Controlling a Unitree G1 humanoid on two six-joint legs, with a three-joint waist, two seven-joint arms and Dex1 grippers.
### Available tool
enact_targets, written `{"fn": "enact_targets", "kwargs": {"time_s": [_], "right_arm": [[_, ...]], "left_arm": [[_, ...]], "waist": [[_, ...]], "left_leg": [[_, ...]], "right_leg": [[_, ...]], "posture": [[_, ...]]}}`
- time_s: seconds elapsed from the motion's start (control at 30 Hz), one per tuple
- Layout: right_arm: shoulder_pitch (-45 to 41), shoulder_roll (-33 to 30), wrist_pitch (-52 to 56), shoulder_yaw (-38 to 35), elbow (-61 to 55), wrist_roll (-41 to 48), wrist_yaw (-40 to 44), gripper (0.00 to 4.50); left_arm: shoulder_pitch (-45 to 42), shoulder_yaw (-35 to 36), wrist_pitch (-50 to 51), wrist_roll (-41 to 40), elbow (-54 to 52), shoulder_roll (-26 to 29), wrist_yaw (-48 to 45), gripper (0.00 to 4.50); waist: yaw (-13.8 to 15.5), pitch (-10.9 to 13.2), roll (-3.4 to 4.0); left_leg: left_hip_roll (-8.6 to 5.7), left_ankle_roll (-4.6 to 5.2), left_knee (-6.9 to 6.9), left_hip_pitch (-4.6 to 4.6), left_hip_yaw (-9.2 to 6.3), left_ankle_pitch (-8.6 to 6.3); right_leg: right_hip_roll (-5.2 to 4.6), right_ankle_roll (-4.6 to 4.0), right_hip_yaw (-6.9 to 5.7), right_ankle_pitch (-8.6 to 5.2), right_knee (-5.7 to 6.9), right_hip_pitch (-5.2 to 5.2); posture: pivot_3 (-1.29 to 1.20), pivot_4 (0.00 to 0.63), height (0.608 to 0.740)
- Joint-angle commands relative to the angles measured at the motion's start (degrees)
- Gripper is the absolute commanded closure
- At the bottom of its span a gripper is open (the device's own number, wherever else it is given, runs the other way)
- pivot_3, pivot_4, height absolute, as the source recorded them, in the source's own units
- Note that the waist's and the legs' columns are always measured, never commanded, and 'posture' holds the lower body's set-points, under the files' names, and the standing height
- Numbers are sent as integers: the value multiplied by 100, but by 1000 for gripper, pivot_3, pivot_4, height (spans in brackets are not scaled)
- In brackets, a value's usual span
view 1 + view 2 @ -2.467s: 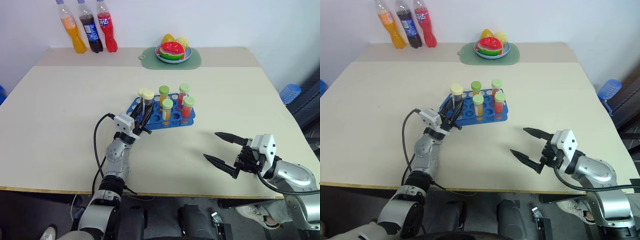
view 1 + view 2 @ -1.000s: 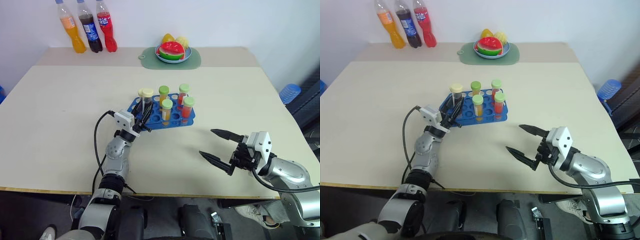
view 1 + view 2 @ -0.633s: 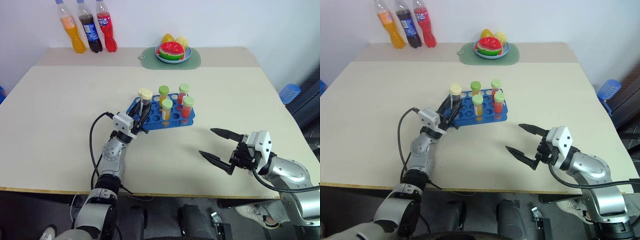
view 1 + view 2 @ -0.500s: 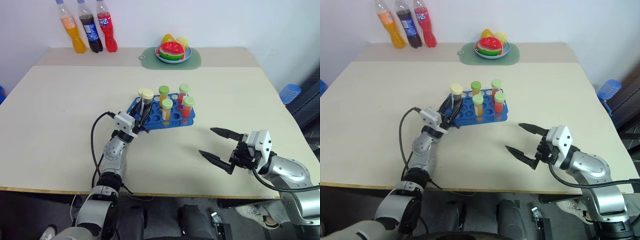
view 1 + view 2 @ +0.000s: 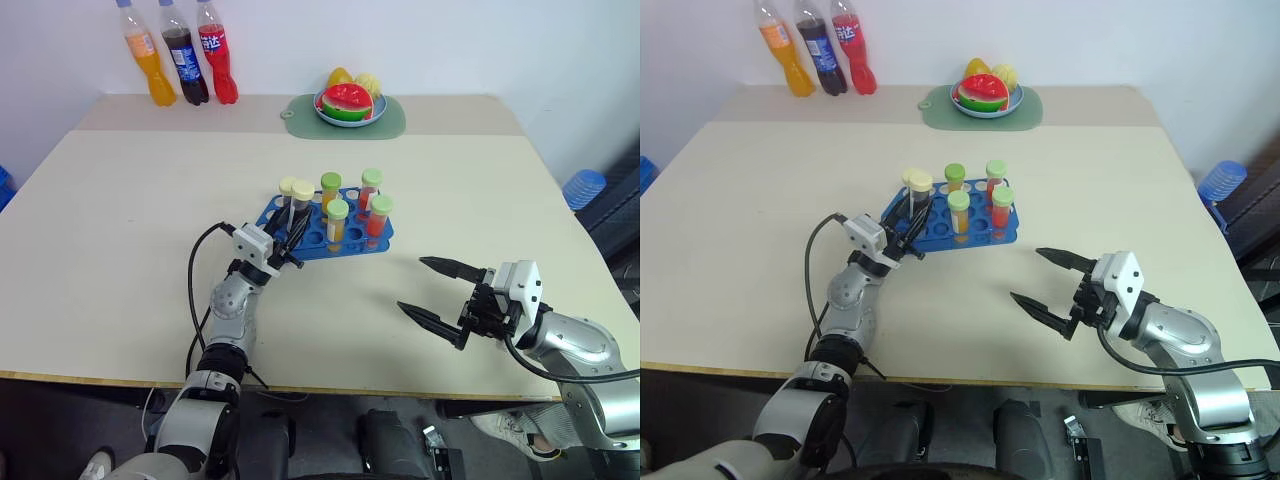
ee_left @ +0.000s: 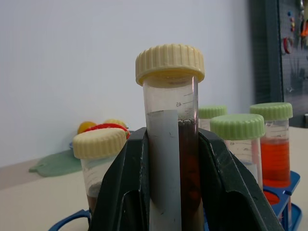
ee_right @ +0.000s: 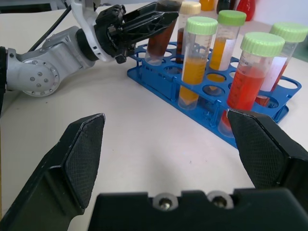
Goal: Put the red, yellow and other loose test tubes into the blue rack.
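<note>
Far left, back edge of table (image 5: 120,200): three drink bottles (image 5: 182,65) w/ orange, dark, red liquid.

L gripper (image 5: 290,230) at near-left corner of blue rack (image 5: 345,243), pinching dark-liquid tube (image 6: 172,159) w/ cream cap; fingers (image 6: 131,187) pressed on both sides of tube body, cap poking up past fingertips. Tube roughly upright, slightly tilted, lower end at rack's corner holes; can't tell if seated in a hole. Just beside it, 2nd cream-capped tube (image 6: 96,163) w/ dark liquid, standing in rack.

Further right in rack: four green-capped tubes, two w/ orange-yellow fill (image 7: 195,60), two w/ red fill (image 7: 250,72), all upright.

Behind rack, at back of table: green mat (image 5: 345,118) w/ blue plate of fruit (image 5: 350,100).

R gripper (image 5: 435,290) well right of rack, near front edge, spread wide, holding nothing; tips pointing left toward rack, well apart from it.
</note>
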Motion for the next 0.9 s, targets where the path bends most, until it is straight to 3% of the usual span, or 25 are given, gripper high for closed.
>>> {"fn": "enact_targets", "kwargs": {"time_s": [0.03,0.47,0.8,0.9], "right_arm": [[-73,-77,-11,-86,-208,105,27,0],[-223,-92,-27,-71,-62,96,200,0],[-292,-83,-14,-64,-23,74,296,0],[-290,-84,-1,-71,-46,80,291,0]], "left_arm": [[20,-40,89,20,212,-99,-9,3609],[-349,169,98,170,794,6,398,3609],[-219,264,513,-470,481,-162,-429,3609],[-75,275,650,-583,259,-182,-518,2282]], "waist": [[5,0,0],[-7,-1,2],[-7,0,0],[-11,0,0]], "left_leg": [[-2,0,0,0,0,0],[-5,0,1,6,-2,0],[-5,0,1,2,-6,0],[-5,2,-1,0,-6,-1]], "right_leg": [[-1,1,0,0,0,0],[-3,2,-1,-1,2,6],[-3,2,-3,-1,0,5],[-4,4,-3,-2,-3,3]], "posture": [[0,150,740],[0,150,740],[0,150,740],[0,150,740]]}}
